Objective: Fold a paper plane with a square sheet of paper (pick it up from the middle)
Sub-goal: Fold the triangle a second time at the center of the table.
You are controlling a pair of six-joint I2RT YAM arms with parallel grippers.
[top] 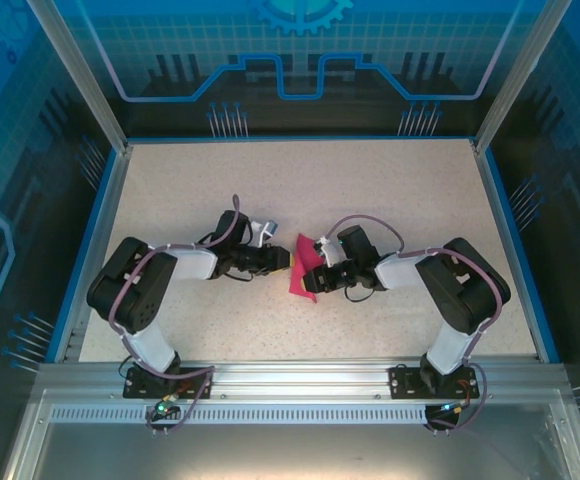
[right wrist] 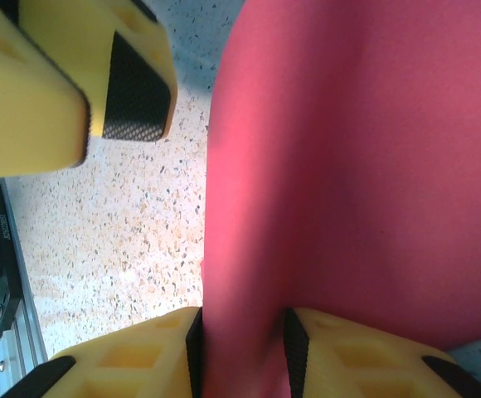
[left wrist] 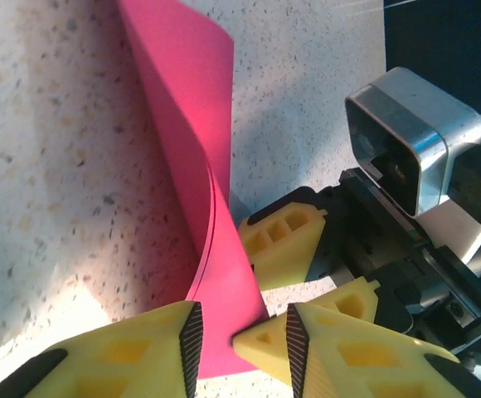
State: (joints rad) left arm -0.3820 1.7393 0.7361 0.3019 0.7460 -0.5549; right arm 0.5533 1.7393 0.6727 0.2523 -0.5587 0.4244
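Observation:
The square sheet of paper (top: pixel 303 270) is magenta-pink and stands bent in a curved fold at the table's middle, between the two grippers. In the right wrist view the sheet of paper (right wrist: pixel 348 166) runs down between both pads, and my right gripper (right wrist: pixel 245 352) is shut on that bunched fold. My left gripper (left wrist: pixel 242 340) is open, its fingers astride the lower corner of the sheet (left wrist: pixel 191 124) without pinching it. One left finger pad (right wrist: pixel 137 83) hangs apart from the paper's edge. The right gripper's yellow fingers (left wrist: pixel 282 245) sit on either side of the paper. In the top view the left gripper (top: pixel 282 262) and right gripper (top: pixel 322 272) nearly meet.
The speckled beige table (top: pixel 300 190) has a blue rim and clear walls around it. An aluminium rail (top: pixel 300 375) with both arm bases runs along the near edge. The right wrist camera housing (left wrist: pixel 410 141) looms close to my left fingers.

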